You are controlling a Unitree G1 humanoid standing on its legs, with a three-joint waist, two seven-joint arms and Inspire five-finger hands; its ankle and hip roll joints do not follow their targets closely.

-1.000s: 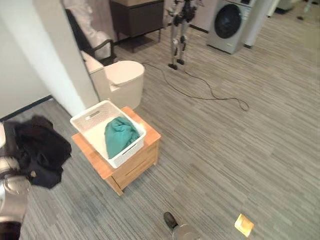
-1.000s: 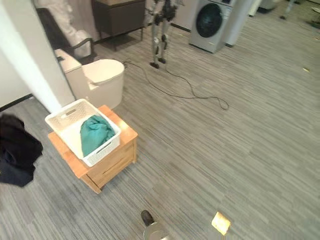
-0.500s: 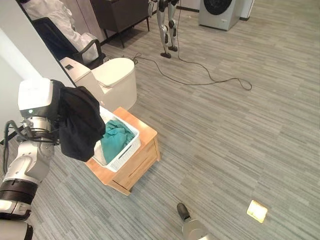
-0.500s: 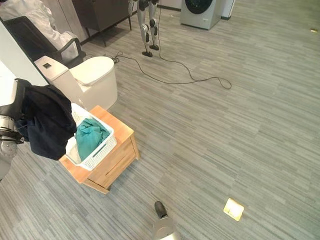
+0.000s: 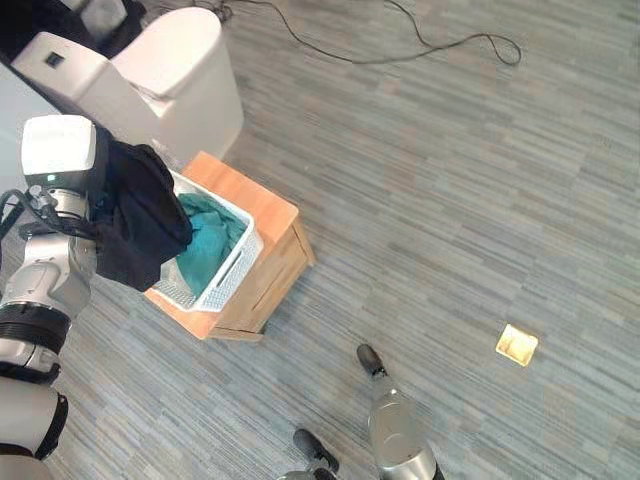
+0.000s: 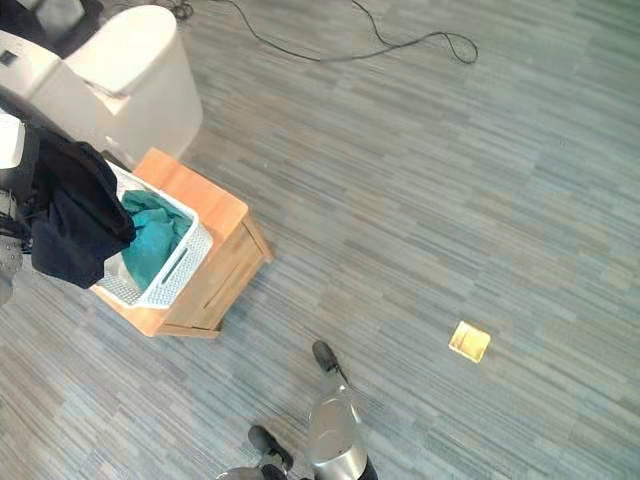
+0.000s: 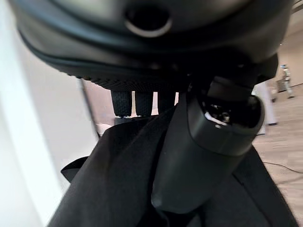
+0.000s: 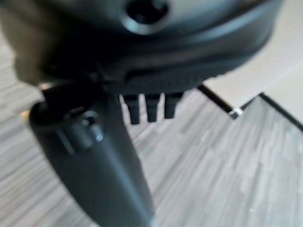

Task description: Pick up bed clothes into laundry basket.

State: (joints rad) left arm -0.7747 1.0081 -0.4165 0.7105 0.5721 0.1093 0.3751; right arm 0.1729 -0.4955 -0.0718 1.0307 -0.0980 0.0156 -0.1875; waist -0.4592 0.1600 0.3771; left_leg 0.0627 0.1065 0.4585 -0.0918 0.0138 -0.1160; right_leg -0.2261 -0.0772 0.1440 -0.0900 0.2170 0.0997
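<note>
- I see the left robot hand (image 7: 208, 142) with its thumb and fingers closed on the black garment (image 5: 140, 215); the cloth hangs from it over the near rim of the white laundry basket (image 5: 232, 275).
- A teal garment (image 5: 205, 245) already lies inside the basket, just beside the hanging black cloth.
- The basket sits on a small wooden surface (image 5: 265, 275) with a drawer front, standing on grey striped floor (image 5: 450, 200).
- Behind the basket stands a white toilet (image 5: 150, 85); past that, a black cable (image 5: 420, 45) trails over the floor. A small yellow square (image 5: 517, 344) lies well apart from the basket, on the floor.
- My left wrist view shows the black folds pinched under the thumb; the head views show it draping at the basket.
- The right robot hand (image 8: 94, 161) hangs empty above floor, fingers loosely extended.
</note>
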